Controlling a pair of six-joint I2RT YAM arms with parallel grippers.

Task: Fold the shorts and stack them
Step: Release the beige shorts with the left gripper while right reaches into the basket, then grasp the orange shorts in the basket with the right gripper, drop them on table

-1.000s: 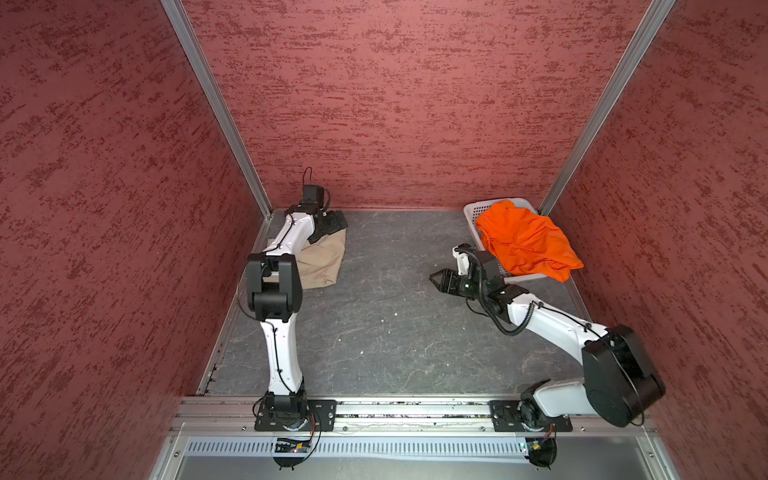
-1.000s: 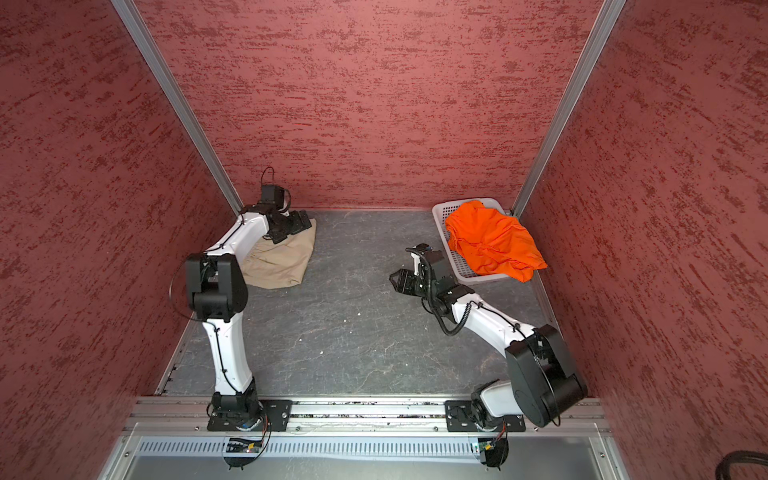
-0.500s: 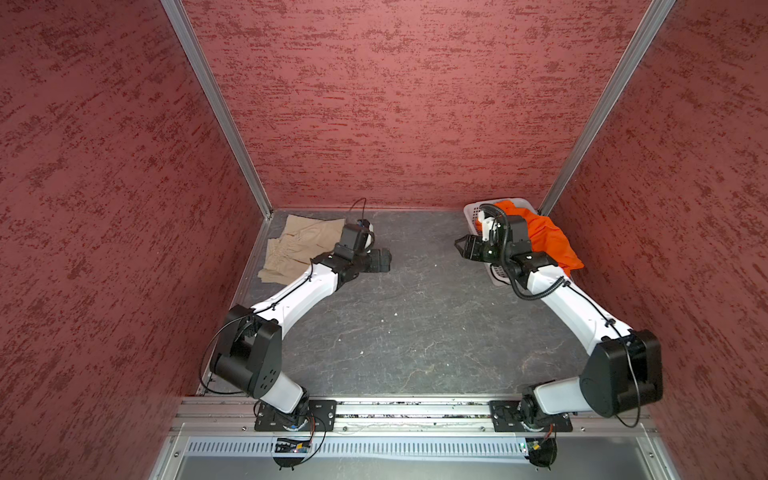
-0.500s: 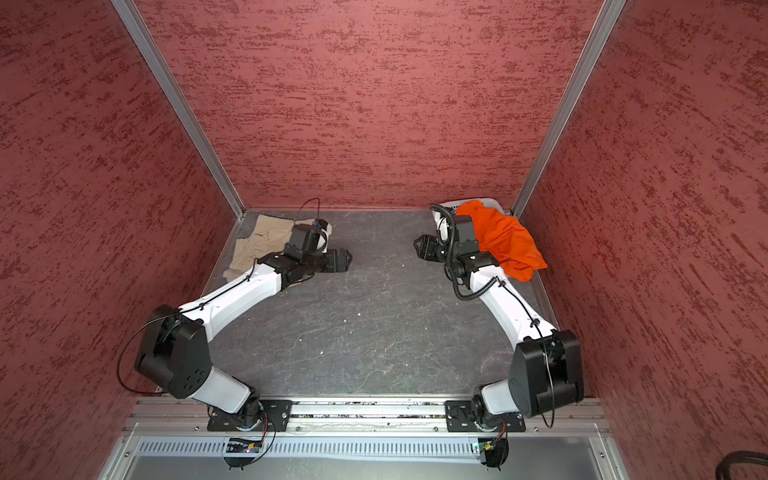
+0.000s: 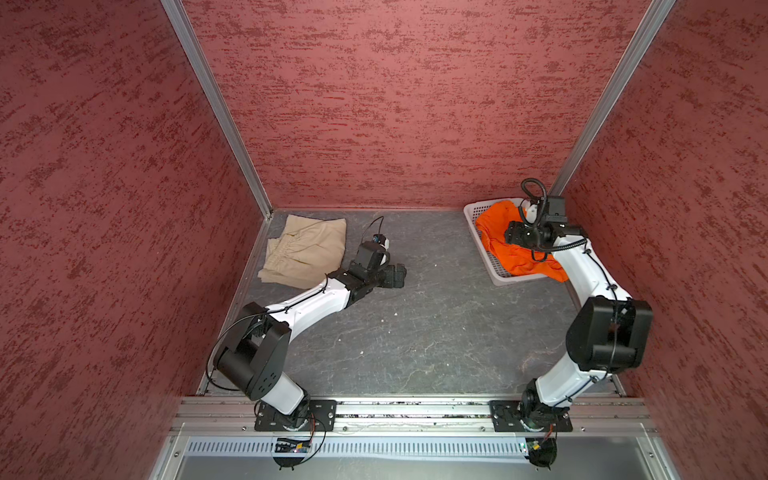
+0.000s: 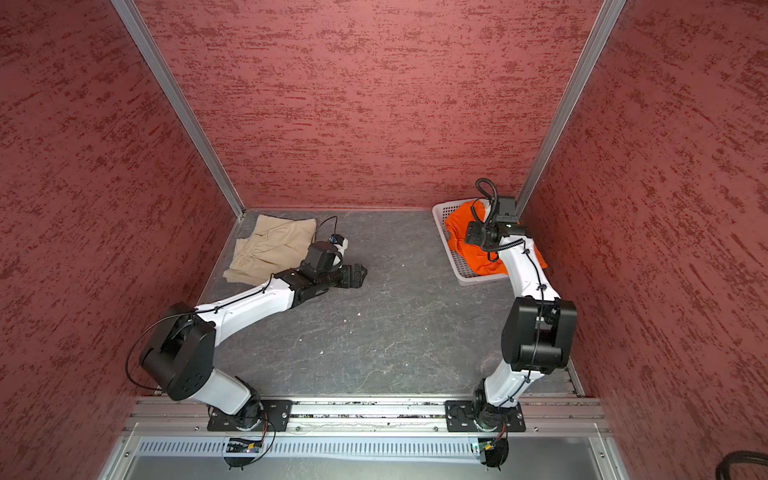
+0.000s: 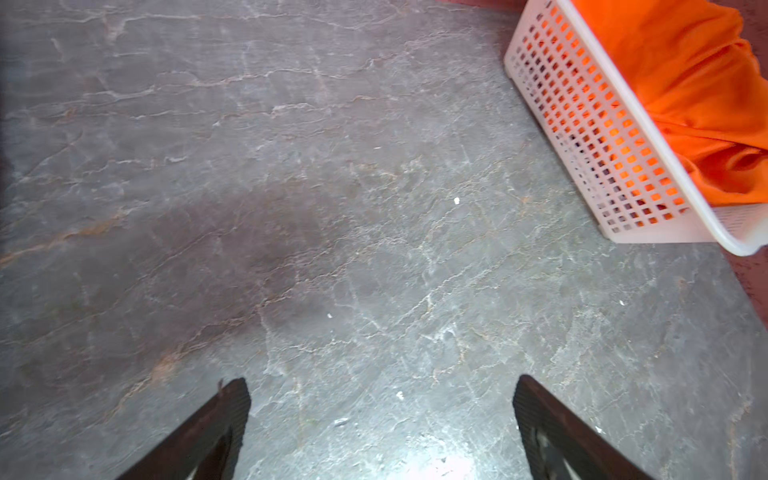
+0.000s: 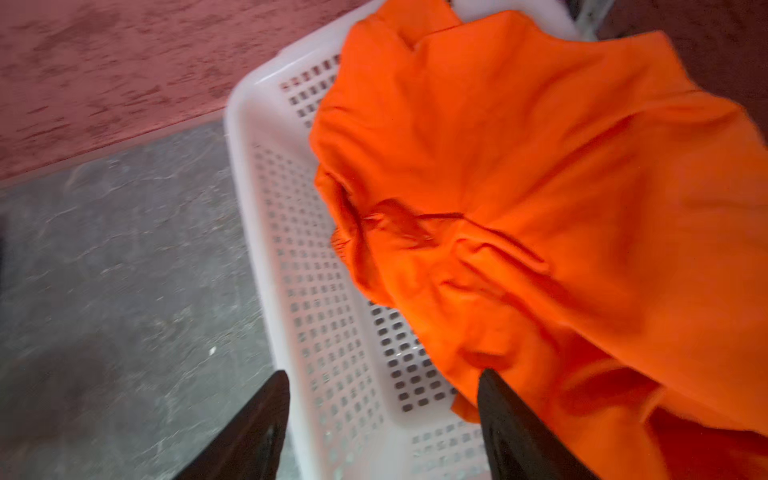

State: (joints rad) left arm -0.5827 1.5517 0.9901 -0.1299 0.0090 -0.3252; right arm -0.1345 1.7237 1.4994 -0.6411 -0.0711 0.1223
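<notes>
1. Lying folded by the desk's (image 5: 415, 332) far-left corner, the tan shorts (image 5: 305, 249) are looking done.
2. The orange shorts (image 5: 515, 259) are sitting crumpled in the basket (image 8: 266, 249) at the far-right corner, waiting to be folded and stacked.
3. The right fingers (image 8: 511, 424) are hovering spread over the basket, gripping nothing.
4. The left fingers (image 7: 216, 432) are hanging wide apart over bare desk, empty.

On the right wrist camera I see my jaws standing apart with nothing clamped between them, poised over the white perforated basket (image 8: 332, 332). The orange shorts (image 8: 519, 199) lie bunched in it and hide one long side. One jaw tip sits at the cloth's edge, but I cannot tell whether it touches. The grey veined desk (image 8: 104, 270) lies beside the basket, with the red wall (image 8: 104, 54) behind. The picture is slightly blurred.
</notes>
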